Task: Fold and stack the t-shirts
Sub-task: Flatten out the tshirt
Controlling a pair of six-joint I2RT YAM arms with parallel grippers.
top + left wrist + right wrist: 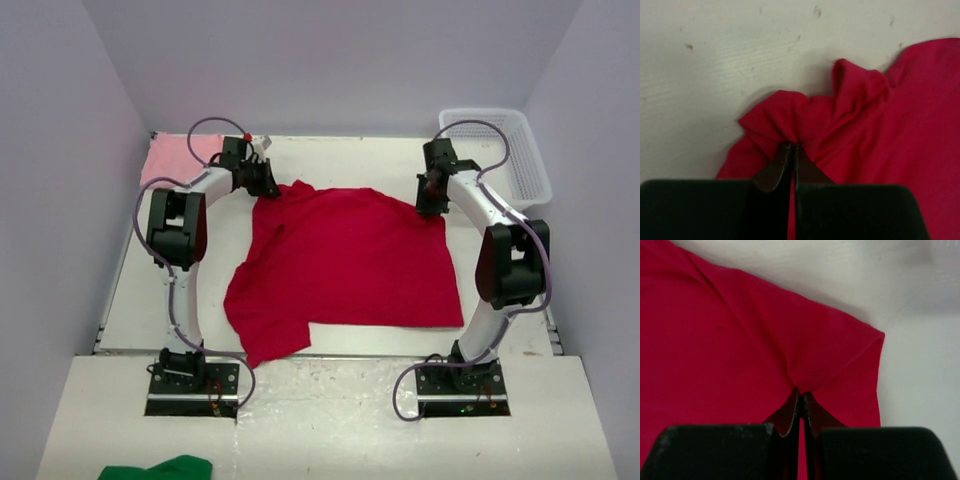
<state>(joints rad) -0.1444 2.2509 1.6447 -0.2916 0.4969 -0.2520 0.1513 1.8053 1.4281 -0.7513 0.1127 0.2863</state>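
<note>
1. The red t-shirt (pixel 345 265) lies spread over the middle of the desk (pixel 340 160). It is mostly flat but not folded. Its near left part is doubled over into a loose flap, and its far left corner is bunched up.
2. The left tool (pixel 791 147) is fully closed, its jaws pinched on that bunched far left corner. The left wrist view shows red cloth puckered around the fingertips.
3. The right tool (pixel 801 395) is also closed tight, gripping the shirt's far right corner. A crease in the cloth runs straight into its tips.
4. The pink t-shirt (pixel 175 160) lies flat in the far left corner of the desk, beyond the left arm and apart from the red one. It looks like a neat folded rectangle, though part of it is hidden behind the arm.
5. Progress, as I judge it: the pink shirt appears done. The red one is gripped at both far corners, apparently for smoothing or a first fold. All of its folds are left to do, and then the stacking with the pink.
6. A white mesh basket (pixel 500 150) sits at the far right, just beside the right arm. A green cloth (pixel 160 468) lies on the near ledge, well apart from the shirts. Neither crowds the work.
7. What may hinder is the doubled flap at the near left, which would spoil a clean fold unless it is flattened. The left arm's elbow also hangs between the red shirt and the pink one.
</note>
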